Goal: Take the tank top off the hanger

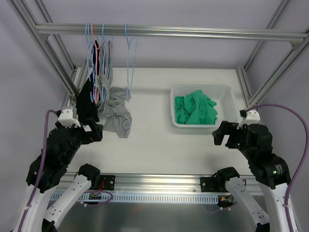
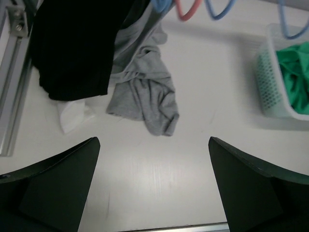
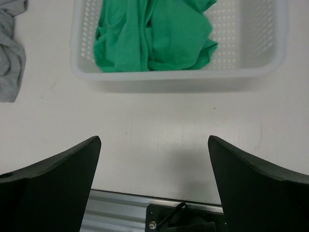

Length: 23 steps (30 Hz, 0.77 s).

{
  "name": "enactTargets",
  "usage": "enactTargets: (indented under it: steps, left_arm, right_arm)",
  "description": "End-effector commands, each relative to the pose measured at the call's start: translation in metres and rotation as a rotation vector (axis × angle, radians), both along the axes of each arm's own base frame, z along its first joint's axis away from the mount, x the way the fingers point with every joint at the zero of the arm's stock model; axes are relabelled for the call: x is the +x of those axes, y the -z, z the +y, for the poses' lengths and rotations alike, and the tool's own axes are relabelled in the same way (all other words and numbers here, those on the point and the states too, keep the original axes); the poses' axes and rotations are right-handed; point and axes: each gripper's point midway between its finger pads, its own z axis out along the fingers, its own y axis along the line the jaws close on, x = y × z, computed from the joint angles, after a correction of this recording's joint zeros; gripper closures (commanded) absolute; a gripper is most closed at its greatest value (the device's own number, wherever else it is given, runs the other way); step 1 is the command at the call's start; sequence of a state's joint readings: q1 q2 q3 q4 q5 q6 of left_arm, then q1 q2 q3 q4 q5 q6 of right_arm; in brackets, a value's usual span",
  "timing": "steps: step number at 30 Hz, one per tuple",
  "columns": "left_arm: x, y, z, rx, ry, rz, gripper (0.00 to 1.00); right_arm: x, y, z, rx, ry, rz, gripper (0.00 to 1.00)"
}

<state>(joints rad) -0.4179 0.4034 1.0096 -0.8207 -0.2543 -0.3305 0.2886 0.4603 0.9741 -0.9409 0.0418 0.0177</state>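
Just in front of the basket (image 1: 227, 102), the right gripper (image 1: 219, 133) stands spread wide and empty; the left gripper (image 1: 96, 131), well to the basket's left, is likewise spread, holding nothing. Inside the basket lies the tank top (image 1: 194, 108), bright teal-green and crumpled, its straps lost among folds. Left of the basket the hanger (image 1: 129, 63) hangs bare, its thin wire hard to trace.

On my left wrist feed, the left end effector (image 2: 153, 143) has its fingers spread wide over bare tabletop (image 2: 217, 125), with nothing between them. Ahead, a crumpled grey garment (image 2: 149, 99) lies against a hanging black garment (image 2: 72, 48). At far right the tank top (image 2: 295, 72) sits in a white basket (image 2: 269, 84), and a blurred light-blue hanger (image 2: 292, 33) shows above it.
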Motion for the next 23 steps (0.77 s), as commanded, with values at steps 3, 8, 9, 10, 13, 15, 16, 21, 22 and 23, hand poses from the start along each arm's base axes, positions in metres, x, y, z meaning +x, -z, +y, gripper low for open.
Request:
enactTargets:
  steps: [3,8,9,10,13,15,16,21,22,23]
  left_arm:
    - [0.003,0.033,0.034,0.083,-0.182,0.033,0.01]
    - [0.008,0.042,0.033,0.059,-0.201,0.025,0.01]
    - [0.008,0.043,0.033,0.062,-0.199,0.027,0.01]
    - [0.009,0.045,0.033,0.065,-0.205,0.032,0.01]
    - [0.009,0.049,0.035,0.070,-0.218,0.042,0.01]
    - [0.008,0.050,0.036,0.063,-0.224,0.036,0.01]
    - [0.008,0.051,0.036,0.061,-0.225,0.035,0.01]
    - [0.008,0.052,0.035,0.058,-0.219,0.034,0.01]
    - [0.009,0.052,0.035,0.058,-0.219,0.034,0.01]
    - [0.010,0.052,0.035,0.061,-0.219,0.040,0.01]
  right_arm:
    - [0.004,-0.031,-0.055,-0.282,0.142,-0.060,0.01]
    - [0.002,-0.036,-0.058,-0.282,0.155,-0.110,0.00]
    - [0.003,-0.035,-0.056,-0.274,0.143,-0.117,0.01]
    - [0.002,-0.030,-0.054,-0.268,0.138,-0.113,0.01]
    - [0.003,-0.025,-0.054,-0.261,0.145,-0.113,0.01]
    - [0.004,-0.025,-0.055,-0.259,0.153,-0.111,0.00]
    - [0.004,-0.025,-0.055,-0.254,0.154,-0.113,0.01]
    - [0.006,-0.026,-0.053,-0.246,0.155,-0.114,0.01]
    - [0.006,-0.024,-0.052,-0.245,0.151,-0.111,0.01]
    - [0.007,-0.023,-0.051,-0.246,0.145,-0.104,0.00]
